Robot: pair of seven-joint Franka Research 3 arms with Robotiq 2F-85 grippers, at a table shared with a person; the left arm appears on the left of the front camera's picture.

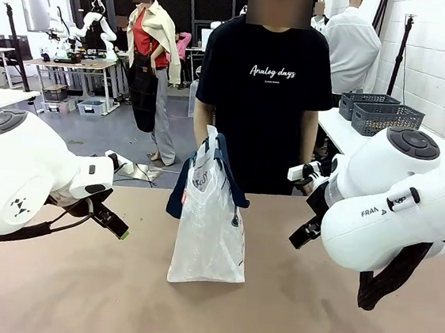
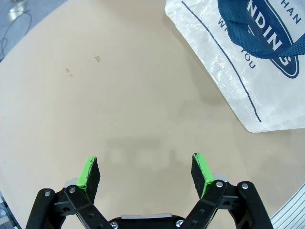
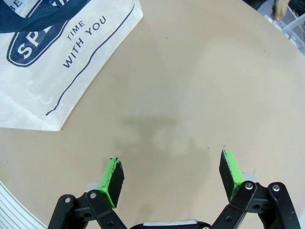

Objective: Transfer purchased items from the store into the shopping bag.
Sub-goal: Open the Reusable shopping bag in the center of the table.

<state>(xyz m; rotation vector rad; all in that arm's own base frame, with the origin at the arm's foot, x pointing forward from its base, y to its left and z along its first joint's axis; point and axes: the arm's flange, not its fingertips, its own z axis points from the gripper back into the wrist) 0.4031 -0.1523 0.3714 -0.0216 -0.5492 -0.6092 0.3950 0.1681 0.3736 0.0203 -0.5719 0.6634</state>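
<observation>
I see the shopping bag point(image 1: 209, 229) standing upright near the middle of the table point(image 1: 66, 293), with its navy handles point(image 1: 229, 175) drooping over its top. Directly behind the bag a person point(image 1: 265, 99) in a black T-shirt stands at the far edge. One arm comes down to the bag's top, but I cannot tell whether a hand grips it. Left of the bag my left gripper point(image 1: 119, 229) hangs over the tabletop, well apart from the plastic. Right of the bag my right gripper point(image 1: 303, 235) hangs likewise, touching nothing. Far behind and right of the bag, two dark baskets point(image 1: 381, 113) sit on a white side table.
</observation>
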